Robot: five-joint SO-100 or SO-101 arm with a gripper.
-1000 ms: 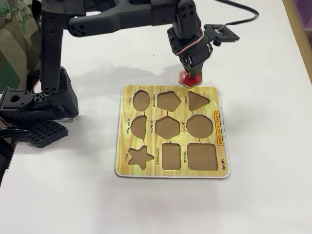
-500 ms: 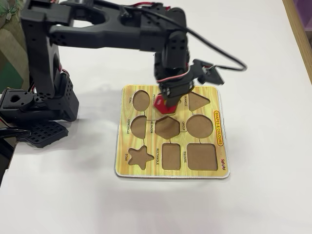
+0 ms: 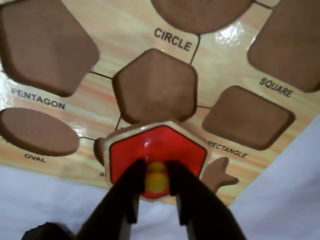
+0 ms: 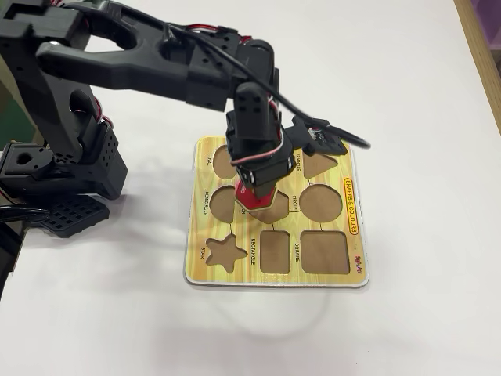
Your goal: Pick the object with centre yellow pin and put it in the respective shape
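**Hexagon piece is over the board now, nearly at its slot**

The pincer [image 3: 157, 192] is pinching the little yellow knob [image 3: 156, 178] between its two black fingers [image 3: 131, 190], so the red hexagon piece [image 3: 157, 152] hangs right under it. A second ago it was just lifting that piece off the table beyond the far edge of the board; half a second ago it was passing over the pentagon cutout; now, in the fixed view, the pincer [image 4: 254, 196] sits at the middle of the yellow shape board [image 4: 352, 258].

From the wrist camera, the hexagon recess [image 3: 156, 85] is just ahead of the piece, with the piece's front edge overlapping the recess's near rim. The circle recess [image 3: 200, 12] is further ahead, the pentagon recess [image 3: 42, 47] up and left, the rectangle recess [image 3: 247, 117] to the right.

So I'd say the carry is basically done. What's left is a small nudge forward, matching the corners, then lowering and letting go. Whether the piece is touching the board, I can't tell.
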